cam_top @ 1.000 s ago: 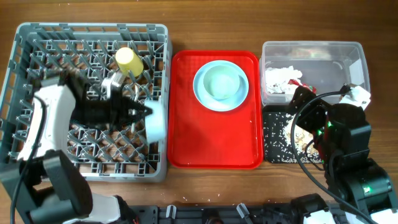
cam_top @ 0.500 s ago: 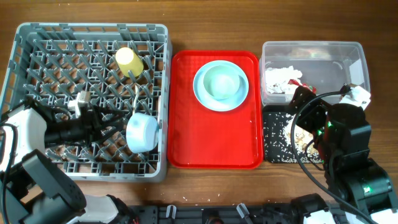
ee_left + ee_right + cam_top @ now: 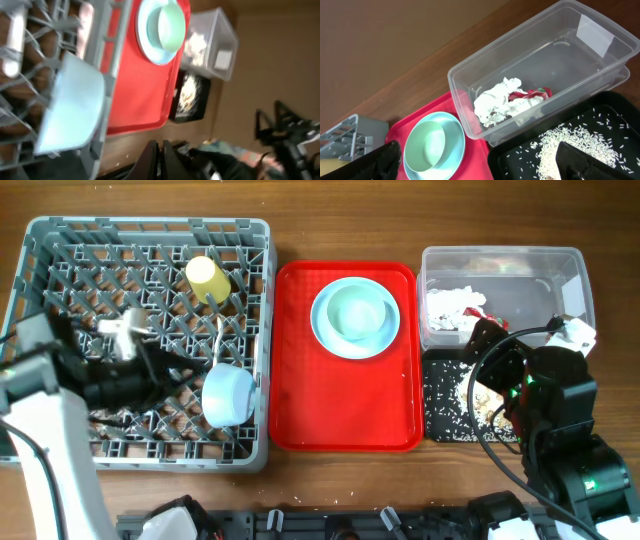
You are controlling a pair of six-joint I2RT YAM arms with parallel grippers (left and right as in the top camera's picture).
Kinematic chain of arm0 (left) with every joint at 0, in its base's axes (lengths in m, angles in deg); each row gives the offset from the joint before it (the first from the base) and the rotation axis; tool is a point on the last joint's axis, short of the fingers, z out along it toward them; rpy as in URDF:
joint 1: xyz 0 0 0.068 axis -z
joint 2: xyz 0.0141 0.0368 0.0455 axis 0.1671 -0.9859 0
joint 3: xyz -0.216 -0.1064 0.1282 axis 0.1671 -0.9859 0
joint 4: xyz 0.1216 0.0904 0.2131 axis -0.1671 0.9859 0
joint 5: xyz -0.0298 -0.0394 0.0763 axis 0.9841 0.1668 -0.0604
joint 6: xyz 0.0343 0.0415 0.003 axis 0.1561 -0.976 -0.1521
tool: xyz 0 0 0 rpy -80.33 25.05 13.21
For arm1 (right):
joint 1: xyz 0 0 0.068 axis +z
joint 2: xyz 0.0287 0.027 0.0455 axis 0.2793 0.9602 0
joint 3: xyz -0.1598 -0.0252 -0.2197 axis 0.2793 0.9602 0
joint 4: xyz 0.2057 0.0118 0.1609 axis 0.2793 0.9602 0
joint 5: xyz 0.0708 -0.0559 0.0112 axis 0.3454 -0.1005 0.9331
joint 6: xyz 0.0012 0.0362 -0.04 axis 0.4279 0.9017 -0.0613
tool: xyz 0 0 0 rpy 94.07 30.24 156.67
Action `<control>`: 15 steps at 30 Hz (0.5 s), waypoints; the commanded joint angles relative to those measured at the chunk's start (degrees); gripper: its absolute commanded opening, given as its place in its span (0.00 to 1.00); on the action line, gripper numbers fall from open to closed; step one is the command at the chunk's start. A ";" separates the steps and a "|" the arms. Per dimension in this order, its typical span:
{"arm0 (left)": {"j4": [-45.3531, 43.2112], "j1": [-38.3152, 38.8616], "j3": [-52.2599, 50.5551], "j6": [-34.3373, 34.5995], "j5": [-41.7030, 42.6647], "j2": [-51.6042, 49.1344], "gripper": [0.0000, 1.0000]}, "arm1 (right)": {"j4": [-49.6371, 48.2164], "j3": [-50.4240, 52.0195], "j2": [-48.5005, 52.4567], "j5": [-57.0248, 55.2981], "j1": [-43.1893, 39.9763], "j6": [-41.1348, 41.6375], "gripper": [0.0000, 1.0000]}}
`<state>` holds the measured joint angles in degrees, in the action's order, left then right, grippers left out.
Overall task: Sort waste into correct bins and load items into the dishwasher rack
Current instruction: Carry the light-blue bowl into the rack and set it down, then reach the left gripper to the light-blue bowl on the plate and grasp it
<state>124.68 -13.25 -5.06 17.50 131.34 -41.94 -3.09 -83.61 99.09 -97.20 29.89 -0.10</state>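
Observation:
The grey dishwasher rack (image 3: 60, 240) holds the upright yellow cup (image 3: 205, 277) and one pale blue-green bowl (image 3: 228, 393), which lies tilted near the rack's right side and also shows in the left wrist view (image 3: 70, 110). My left gripper (image 3: 180, 370) is above the rack just left of that bowl, apart from it, with its jaws (image 3: 161, 156) shut and empty. The second bowl (image 3: 352, 312) sits in the plate (image 3: 325, 338) on the red tray. The clear tub (image 3: 500, 265) holds the napkin (image 3: 450, 302) and the red wrapper (image 3: 472, 314). My right gripper (image 3: 490, 370) is open and empty over the black tray (image 3: 445, 420) with rice (image 3: 555, 142).
The flat red tray (image 3: 340, 410) lies between the rack and the bins. A thin white utensil (image 3: 219, 332) seems to stand among the pegs below the cup. Bare wooden table runs along the far and near edges.
The left gripper carried the bowl from the rack's right edge down into the rack, let go of it and drew back to the left. The right arm has not moved.

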 commanded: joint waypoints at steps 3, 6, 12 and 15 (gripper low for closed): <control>-6.56 20.65 -2.34 22.62 -21.33 9.27 0.04 | -0.11 -0.74 -0.26 -0.94 -0.13 0.35 1.00; -14.82 30.16 -7.52 30.97 -25.57 9.44 0.04 | -0.11 -0.74 -0.26 -0.94 -0.15 0.35 1.00; -22.43 38.32 -13.53 35.32 -36.33 2.97 0.04 | -0.11 -0.74 -0.26 -0.94 -0.13 0.35 1.00; -22.01 38.16 -13.51 38.42 -53.53 -0.96 0.04 | -0.11 -0.74 -0.26 -0.94 -0.13 0.35 1.00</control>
<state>102.45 24.80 -18.37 52.34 94.01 -40.06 -3.13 -83.61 99.09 -97.20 29.89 -0.07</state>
